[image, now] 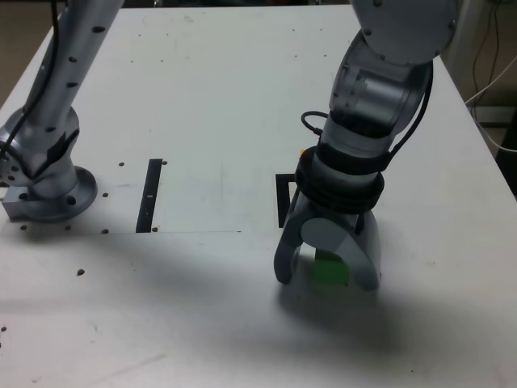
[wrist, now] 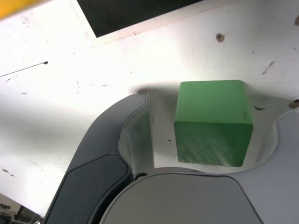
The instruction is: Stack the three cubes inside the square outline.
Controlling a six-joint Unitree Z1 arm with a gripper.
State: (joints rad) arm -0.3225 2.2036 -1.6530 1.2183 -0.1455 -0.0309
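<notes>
Square outline (image: 283, 194): mostly hidden behind arm (image: 351, 137) in exterior view, cut off by wrist view's edge. Yellow cube (wrist: 18, 5): blurred, cut off in wrist view. Green cube (image: 329, 269): partly behind tool (image: 327, 271).

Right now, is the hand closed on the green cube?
No, bare table shows between the green cube and the jaws.

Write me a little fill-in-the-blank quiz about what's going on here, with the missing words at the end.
The cube between the claw's fingers is coloured ____.
In the exterior view, the long, thin strip on the table is coloured ____.
The claw's fingers are not shut but ____.
Missing words: green; black; open.
</notes>
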